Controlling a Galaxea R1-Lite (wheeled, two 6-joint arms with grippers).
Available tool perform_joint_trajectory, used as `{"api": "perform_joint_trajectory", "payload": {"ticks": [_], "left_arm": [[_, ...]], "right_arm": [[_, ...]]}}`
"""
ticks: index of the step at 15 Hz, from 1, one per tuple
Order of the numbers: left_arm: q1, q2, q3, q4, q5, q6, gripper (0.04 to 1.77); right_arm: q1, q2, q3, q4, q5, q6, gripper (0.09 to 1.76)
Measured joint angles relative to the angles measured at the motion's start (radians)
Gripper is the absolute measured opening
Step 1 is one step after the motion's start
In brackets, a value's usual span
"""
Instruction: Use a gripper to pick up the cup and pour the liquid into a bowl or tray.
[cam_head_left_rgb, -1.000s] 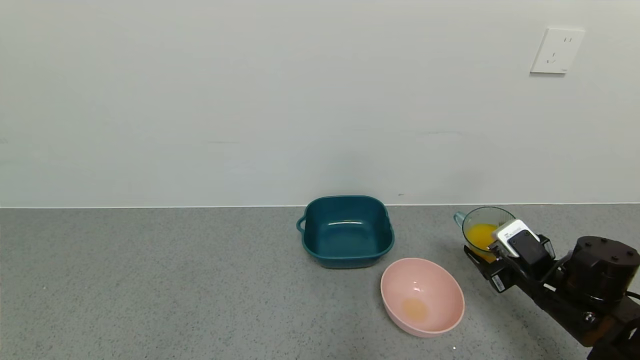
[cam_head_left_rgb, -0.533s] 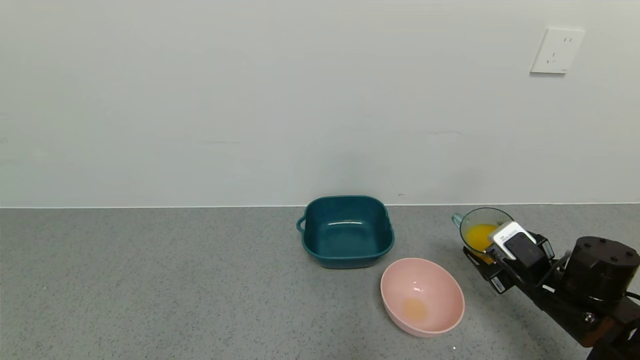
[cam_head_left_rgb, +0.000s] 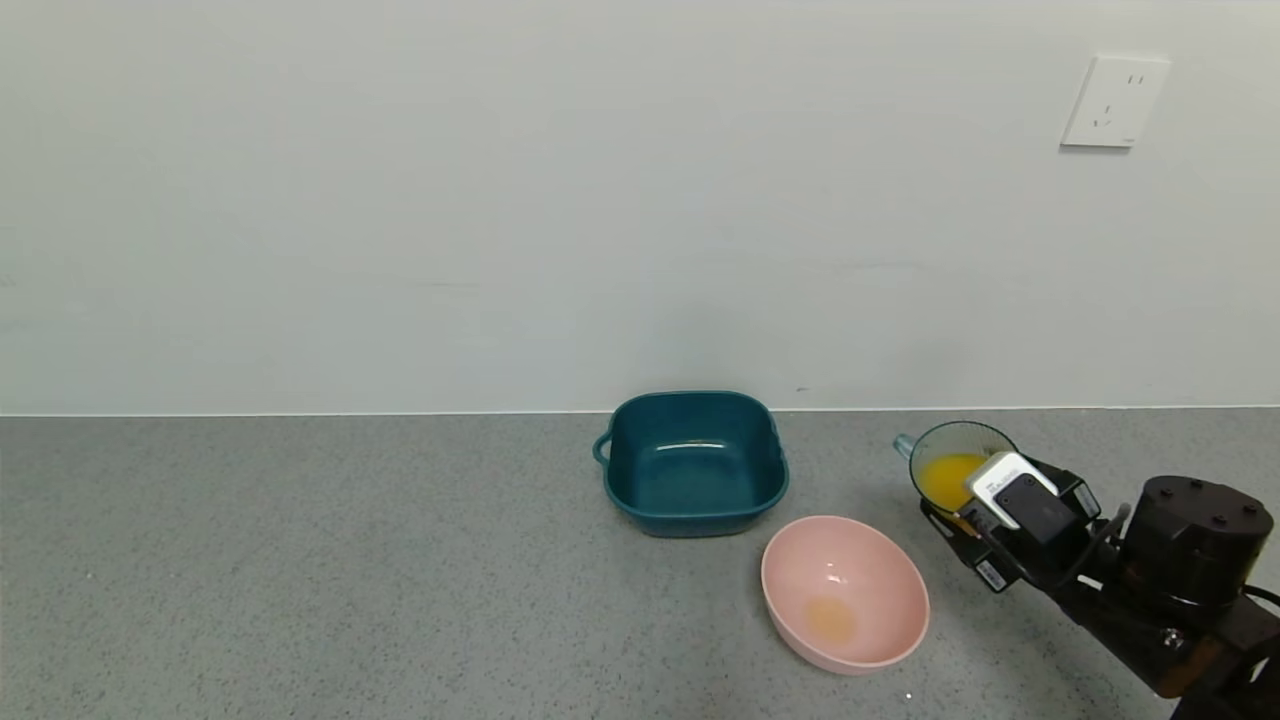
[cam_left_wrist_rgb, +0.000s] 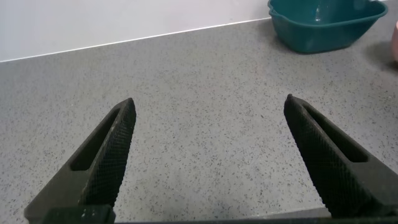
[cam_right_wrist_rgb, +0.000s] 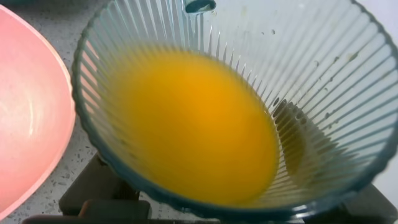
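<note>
The cup (cam_head_left_rgb: 952, 468) is held off the counter (cam_head_left_rgb: 300, 560) by the right gripper (cam_head_left_rgb: 985, 520), clamped on its lower body, and sits right of the pink bowl (cam_head_left_rgb: 846, 592), not yet over it. Against the frames before, cup and gripper are shifted slightly toward the bowl, and the liquid (cam_right_wrist_rgb: 193, 124) is seen gathered to one side, so a tilt is likely starting. Nothing is poured yet; the bowl's faint orange patch is unchanged. The teal tub (cam_head_left_rgb: 692, 462) is untouched. The left gripper (cam_left_wrist_rgb: 208, 155) is parked well above bare counter, fingers spread wide, holding nothing.
</note>
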Motion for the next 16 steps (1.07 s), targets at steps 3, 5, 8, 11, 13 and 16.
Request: {"api": "perform_joint_trajectory", "payload": {"ticks": [3,5,8,11,13,16], "left_arm": [[0.000,0.000,0.000,0.000,0.000,0.000,1.72],[0.000,0.000,0.000,0.000,0.000,0.000,1.72],[0.000,0.000,0.000,0.000,0.000,0.000,1.72],[0.000,0.000,0.000,0.000,0.000,0.000,1.72],[0.000,0.000,0.000,0.000,0.000,0.000,1.72],[0.000,0.000,0.000,0.000,0.000,0.000,1.72]], "right_arm": [[0.003,0.005,0.000,0.000,-0.001,-0.019,1.35],[0.005,0.010,0.000,0.000,-0.001,-0.031,1.35],[0.008,0.020,-0.004,-0.001,-0.002,-0.050,1.35],[0.010,0.029,-0.006,-0.001,-0.003,-0.064,1.35],[0.011,0.034,-0.006,-0.001,-0.003,-0.079,1.35],[0.014,0.039,-0.005,0.000,-0.003,-0.111,1.35]]}}
